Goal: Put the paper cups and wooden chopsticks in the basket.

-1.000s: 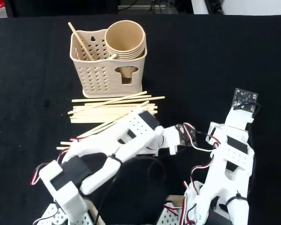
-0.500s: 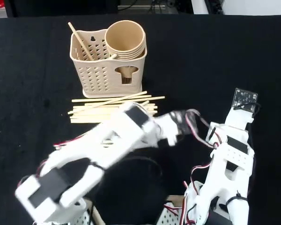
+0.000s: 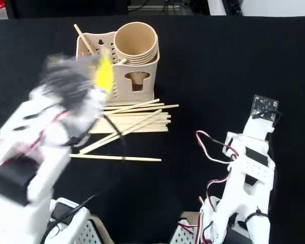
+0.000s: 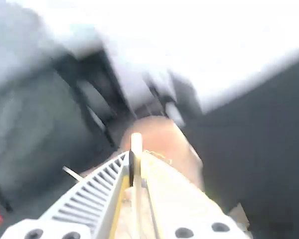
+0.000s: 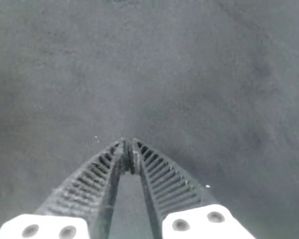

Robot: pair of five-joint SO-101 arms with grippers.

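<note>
While pinching one wooden chopstick (image 4: 136, 142) tight in the left gripper (image 4: 135, 156), swings it quickly up, high above the table.
Finds paper cups (image 3: 135, 43) nested inside the basket, loose chopsticks (image 3: 129, 118) piled on the black table (image 3: 234, 61) just before it. Rests the right gripper (image 5: 128, 155), closed and empty, above that table. Judges such chopsticks light, stiff, slick and apt to swivel: best pinched mid-length, singly.

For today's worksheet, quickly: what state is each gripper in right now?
Left gripper: closed on a thin pale wooden chopstick.
Right gripper: closed, holding nothing.
</note>
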